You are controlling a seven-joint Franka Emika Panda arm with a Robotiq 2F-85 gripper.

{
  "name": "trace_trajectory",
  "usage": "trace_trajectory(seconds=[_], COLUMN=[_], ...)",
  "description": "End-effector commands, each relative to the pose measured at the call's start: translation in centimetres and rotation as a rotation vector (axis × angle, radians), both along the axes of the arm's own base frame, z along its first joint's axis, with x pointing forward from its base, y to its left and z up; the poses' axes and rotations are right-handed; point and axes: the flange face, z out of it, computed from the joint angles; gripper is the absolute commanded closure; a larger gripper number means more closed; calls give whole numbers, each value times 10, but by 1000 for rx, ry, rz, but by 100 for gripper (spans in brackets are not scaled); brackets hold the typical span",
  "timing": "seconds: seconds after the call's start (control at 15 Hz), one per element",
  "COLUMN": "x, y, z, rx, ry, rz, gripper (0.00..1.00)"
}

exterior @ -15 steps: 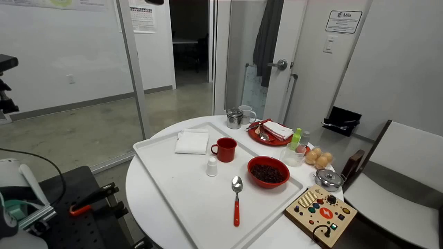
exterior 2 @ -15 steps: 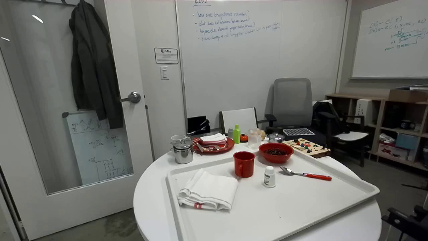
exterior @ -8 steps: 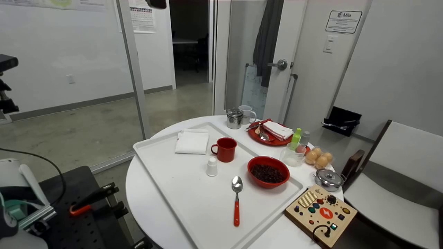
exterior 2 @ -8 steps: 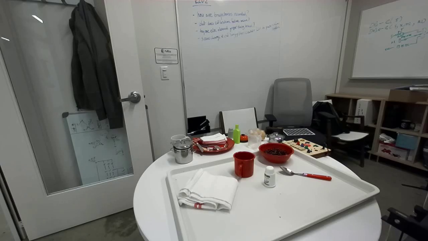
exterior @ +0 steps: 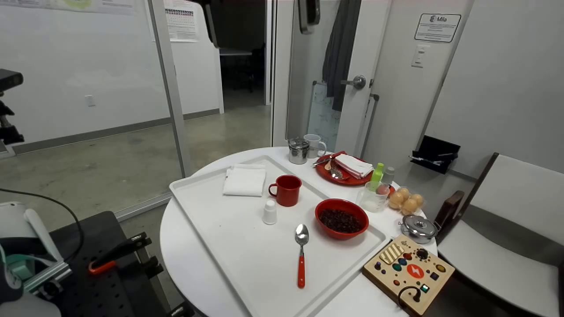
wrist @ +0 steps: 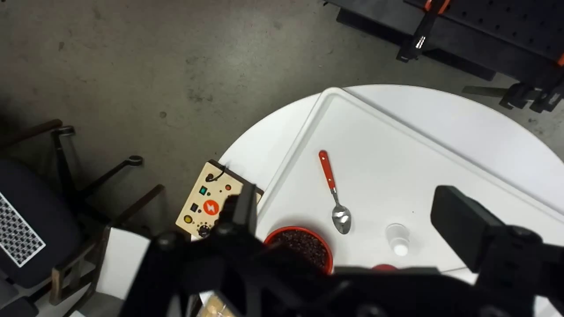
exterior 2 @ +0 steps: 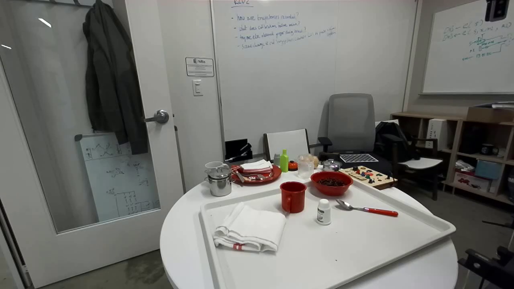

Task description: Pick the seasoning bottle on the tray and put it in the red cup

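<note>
The seasoning bottle (exterior: 269,212) is small and white and stands upright on the white tray (exterior: 211,246). It also shows in an exterior view (exterior 2: 323,212) and in the wrist view (wrist: 398,239). The red cup (exterior: 288,191) stands upright on the tray close to the bottle, its handle towards the napkin; it also shows in an exterior view (exterior 2: 293,197). In the wrist view only a sliver of the cup (wrist: 384,267) shows above the gripper body. My gripper (wrist: 350,211) is open and empty, high above the tray; its fingers hang at the top of an exterior view (exterior: 260,22).
On the tray are a spoon (exterior: 302,246), a red bowl of dark beans (exterior: 341,220) and a folded white napkin (exterior: 245,180). Beyond the rim stand a metal pot (exterior: 298,151), a red plate (exterior: 324,176), a green bottle (exterior 2: 284,161) and a wooden button board (exterior: 410,273).
My gripper has come down into view at the top of an exterior view, and a dark part of it now shows at another's top right corner. The objects on the table have not moved.
</note>
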Motion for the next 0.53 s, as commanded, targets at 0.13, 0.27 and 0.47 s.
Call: trace_trajectory(seconds=[0.13,0.27,0.47], x=[30,40,66], y=[40,53,70], z=[-18,-28,-52], rx=[-31,-45,-69], ry=[47,75,111], rz=[97,124,157], gripper=[0,0,0])
